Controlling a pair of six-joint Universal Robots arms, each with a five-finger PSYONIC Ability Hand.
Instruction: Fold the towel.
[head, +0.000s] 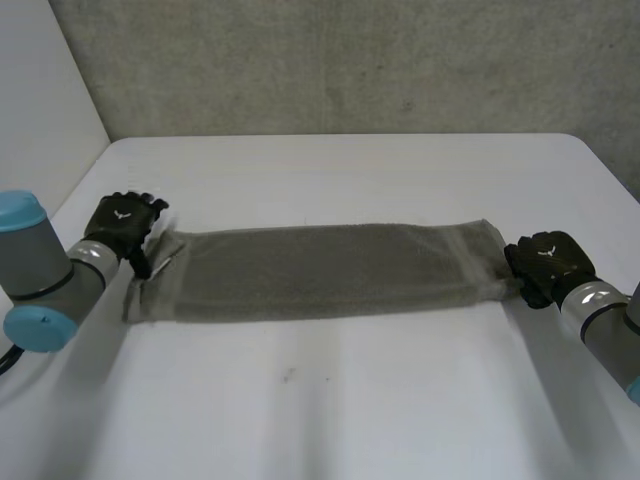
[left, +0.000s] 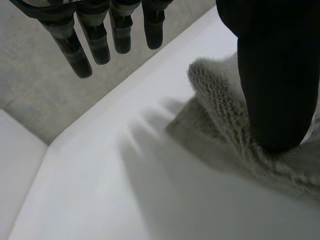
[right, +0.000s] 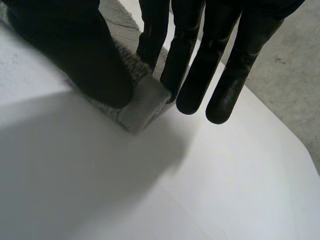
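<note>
A: Colours on the cloth?
B: Long grey terry-cloth towel (head: 320, 270), plain, no print. Paler smooth hem band (right: 145, 107) at its corner. Flat white table (head: 330, 400) under it.
A: Hands?
B: Black left hand (head: 122, 225) at 9 o'clock, black right hand (head: 545, 262) at 3 o'clock. Small white emblem (head: 122, 213) on the back of each. Grey left arm (head: 45, 275), light-blue caps (head: 20, 212).
A: Background?
B: Mottled grey concrete wall (head: 350, 60) at 12 o'clock. Plain white side panel (head: 40, 100) at 10 o'clock.

Held left robot hand (head: 125, 222) open, fingers (left: 75, 52) straight, thumb pressing down; pinched towel (head: 320, 270) end in right robot hand (head: 545, 262).
</note>
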